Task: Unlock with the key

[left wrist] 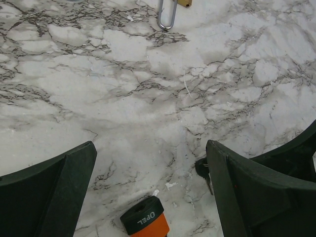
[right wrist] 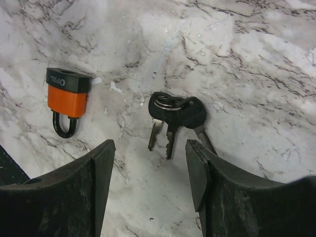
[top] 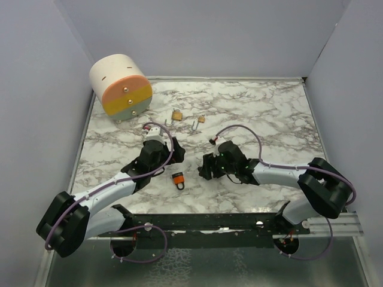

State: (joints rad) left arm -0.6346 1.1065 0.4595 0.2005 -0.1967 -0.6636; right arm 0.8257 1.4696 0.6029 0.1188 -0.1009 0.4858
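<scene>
Keys [right wrist: 173,116] lie flat before the low right gripper [right wrist: 149,147], jaws apart.

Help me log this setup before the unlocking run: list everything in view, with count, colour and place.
orange padlock: 1, orange body, black top and shackle, lying on the table between the two arms
keys: 3 on one ring, black heads, lying flat just ahead of the right tool
brass padlocks: 2, brass with silver shackles, mid-table beyond the arms
drum box: 1, cream, with pink, yellow and grey-green front bands, far left corner
table: 1, white and grey marble
left tool: 1, dark, open, holding nothing
right tool: 1, dark, open, holding nothing
</scene>
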